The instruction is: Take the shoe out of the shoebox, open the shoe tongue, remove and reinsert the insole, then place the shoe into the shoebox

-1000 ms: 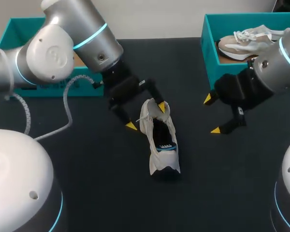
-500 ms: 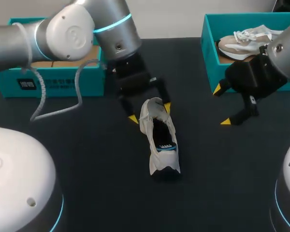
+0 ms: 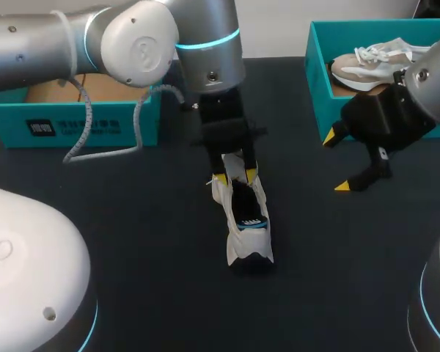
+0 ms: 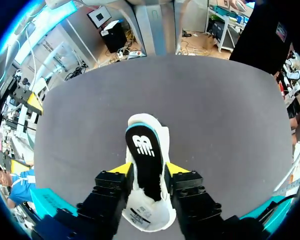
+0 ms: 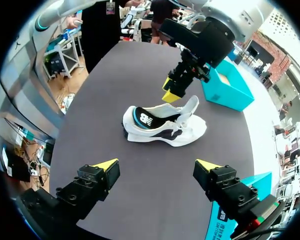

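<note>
The shoe [image 3: 242,213] lies out of its box near the middle of the table [image 3: 132,242], heel toward 6 o'clock and toe toward 12. Its tongue [image 4: 146,220] is folded up and forward, and the black insole [image 4: 144,160] sits flat inside. The left gripper [image 3: 235,177] hangs over the shoe's opening and is closing, not yet gripping the upper. At about 2 o'clock from the shoe, well apart from it, the right gripper [image 3: 336,161] hangs above the cloth with its fingers spread wide and nothing in them.

I'd say the insole is about to be pulled out. To do that well, the left should keep its squeeze light and low so the mouth isn't pinched shut. The right should come in from the heel end, nip the insole's rear edge and peel it up and back, not drag it flat. The shoe is soft and light, so a hard tug could lift it.

The table is covered in dark, matte cloth. A teal shoebox [image 3: 73,125] stands at 10 o'clock, with the left arm's grey cable [image 3: 103,150] trailing in front of it. A second teal box [image 3: 313,73] at 1 o'clock holds another shoe [image 3: 374,62].
</note>
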`<action>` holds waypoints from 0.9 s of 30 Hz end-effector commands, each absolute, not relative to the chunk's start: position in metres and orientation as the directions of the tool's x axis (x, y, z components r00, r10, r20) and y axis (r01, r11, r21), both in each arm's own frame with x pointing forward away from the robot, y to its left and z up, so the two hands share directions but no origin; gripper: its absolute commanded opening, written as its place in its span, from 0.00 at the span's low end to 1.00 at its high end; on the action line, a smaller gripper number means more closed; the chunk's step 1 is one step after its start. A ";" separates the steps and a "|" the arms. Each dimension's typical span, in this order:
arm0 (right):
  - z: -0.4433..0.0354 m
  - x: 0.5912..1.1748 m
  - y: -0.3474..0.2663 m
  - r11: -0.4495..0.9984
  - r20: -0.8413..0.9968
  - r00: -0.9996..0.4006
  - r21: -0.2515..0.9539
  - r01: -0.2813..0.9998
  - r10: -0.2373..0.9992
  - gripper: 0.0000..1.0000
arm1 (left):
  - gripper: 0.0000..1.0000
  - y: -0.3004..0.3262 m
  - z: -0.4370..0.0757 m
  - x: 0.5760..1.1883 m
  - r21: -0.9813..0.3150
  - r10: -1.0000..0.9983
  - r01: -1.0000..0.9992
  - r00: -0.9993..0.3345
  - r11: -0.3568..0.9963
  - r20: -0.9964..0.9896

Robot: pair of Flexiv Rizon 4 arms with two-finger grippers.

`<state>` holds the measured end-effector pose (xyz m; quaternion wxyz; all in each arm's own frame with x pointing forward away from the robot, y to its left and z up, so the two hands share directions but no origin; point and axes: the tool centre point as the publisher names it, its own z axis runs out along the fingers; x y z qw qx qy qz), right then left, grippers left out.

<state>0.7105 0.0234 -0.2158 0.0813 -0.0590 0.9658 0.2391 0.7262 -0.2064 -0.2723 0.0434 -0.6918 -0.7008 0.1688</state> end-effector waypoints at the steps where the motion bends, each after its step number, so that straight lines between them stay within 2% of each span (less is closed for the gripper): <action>1: -0.216 0.710 0.024 0.880 -0.187 -0.980 0.450 -0.152 -0.074 1.00 | 0.00 -0.207 -0.278 0.716 -0.291 0.984 0.956 -0.029 -0.025 -0.177; 4: -0.216 0.710 0.024 0.880 -0.187 -0.980 0.450 -0.152 -0.074 1.00 | 0.00 -0.211 -0.284 0.707 -0.250 0.990 0.968 -0.001 -0.036 -0.144; 20: -0.216 0.710 0.024 0.880 -0.187 -0.980 0.450 -0.152 -0.074 1.00 | 0.00 -0.211 -0.284 0.707 -0.250 0.990 0.968 -0.001 -0.036 -0.144; 27: -0.216 0.710 0.024 0.880 -0.187 -0.980 0.450 -0.152 -0.074 1.00 | 0.00 -0.214 -0.307 0.688 -0.301 0.995 0.953 -0.045 0.018 -0.085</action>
